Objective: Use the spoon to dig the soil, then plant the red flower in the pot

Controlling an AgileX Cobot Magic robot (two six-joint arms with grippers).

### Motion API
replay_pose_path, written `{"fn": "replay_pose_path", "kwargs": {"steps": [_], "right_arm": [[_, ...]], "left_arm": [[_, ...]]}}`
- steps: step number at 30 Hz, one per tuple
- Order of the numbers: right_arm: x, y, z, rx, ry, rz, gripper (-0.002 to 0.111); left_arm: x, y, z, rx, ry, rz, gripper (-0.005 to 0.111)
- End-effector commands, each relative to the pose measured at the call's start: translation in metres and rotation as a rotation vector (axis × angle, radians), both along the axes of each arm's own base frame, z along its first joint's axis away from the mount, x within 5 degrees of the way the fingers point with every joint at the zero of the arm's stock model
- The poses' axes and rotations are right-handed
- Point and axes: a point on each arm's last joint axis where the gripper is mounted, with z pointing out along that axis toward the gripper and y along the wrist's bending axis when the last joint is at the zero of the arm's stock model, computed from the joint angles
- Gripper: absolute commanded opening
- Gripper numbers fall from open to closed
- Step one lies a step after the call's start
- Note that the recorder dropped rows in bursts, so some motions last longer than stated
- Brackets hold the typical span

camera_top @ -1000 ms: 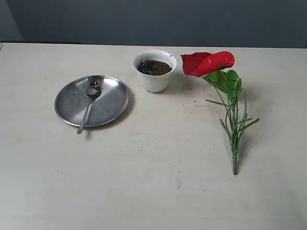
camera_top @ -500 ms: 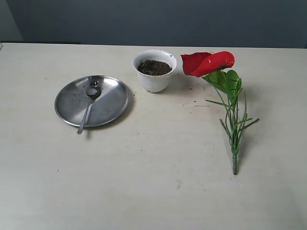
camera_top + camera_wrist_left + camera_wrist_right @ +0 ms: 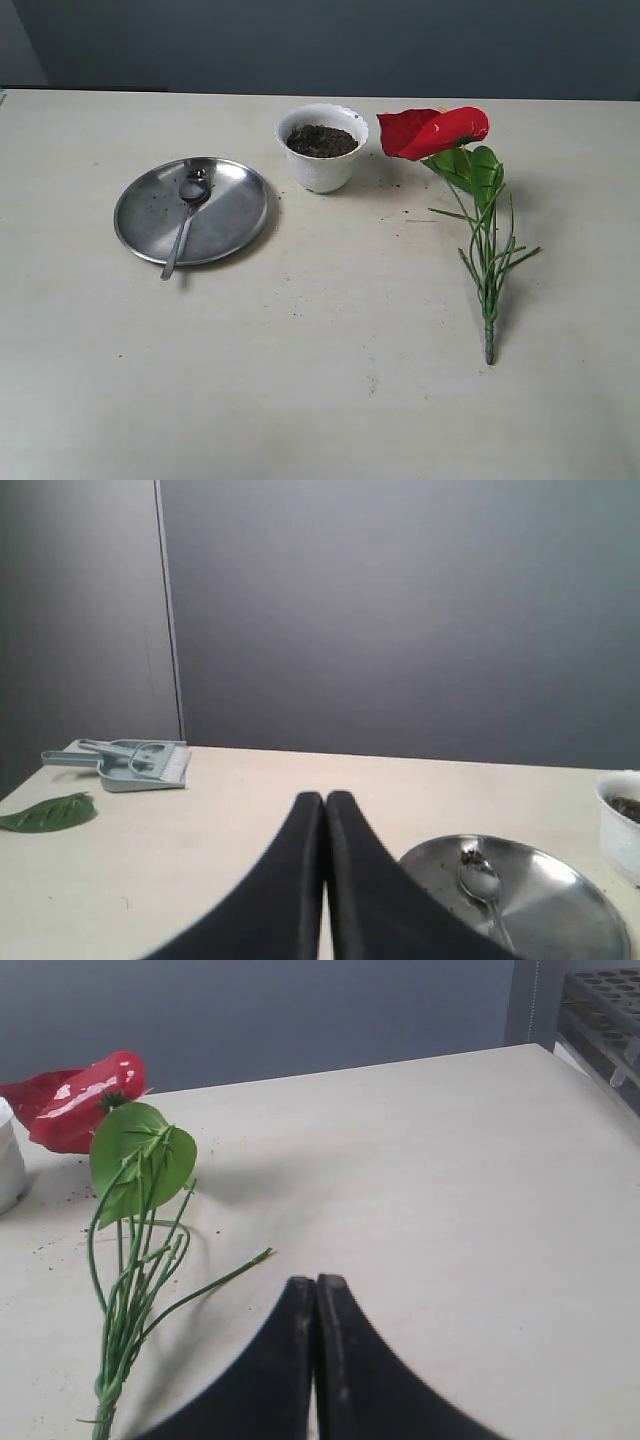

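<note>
The white scalloped pot [image 3: 321, 150] stands at the back middle of the table, holding dark soil [image 3: 321, 140]. Left of it, the silver spoon [image 3: 186, 215] lies on a round steel plate [image 3: 235, 215], its bowl speckled with soil and its handle past the near rim. The red flower [image 3: 434, 131] lies flat to the right of the pot, stem [image 3: 488, 290] pointing toward the front. Neither arm shows in the exterior view. My left gripper [image 3: 325, 798] is shut and empty, well short of the spoon [image 3: 481, 881]. My right gripper [image 3: 316, 1282] is shut and empty well short of the flower [image 3: 82, 1100].
In the left wrist view a pale green dustpan with a brush [image 3: 130, 762] and a loose green leaf [image 3: 48, 813] lie near the table's far corner. A dark rack [image 3: 606, 1010] stands off the table's edge in the right wrist view. Soil crumbs dot the tabletop.
</note>
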Motion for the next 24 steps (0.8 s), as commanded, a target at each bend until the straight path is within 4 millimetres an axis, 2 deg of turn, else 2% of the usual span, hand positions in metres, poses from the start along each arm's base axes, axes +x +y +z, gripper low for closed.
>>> {"fn": "replay_pose_path", "kwargs": {"steps": [1, 4, 16, 24], "right_arm": [[0.000, 0.000, 0.000, -0.005, -0.011, -0.001, 0.000], [0.000, 0.000, 0.000, -0.005, -0.013, -0.002, 0.000], [0.000, 0.000, 0.000, -0.005, -0.013, -0.002, 0.000], [0.000, 0.000, 0.000, -0.005, -0.013, -0.002, 0.000]], "left_arm": [[0.000, -0.001, -0.022, -0.018, -0.007, -0.013, 0.000], [-0.001, -0.002, -0.031, -0.041, -0.008, -0.019, 0.000], [0.000, -0.002, -0.031, -0.057, -0.017, -0.023, 0.000], [0.001, -0.005, -0.043, -0.024, 0.061, -0.055, 0.000]]}}
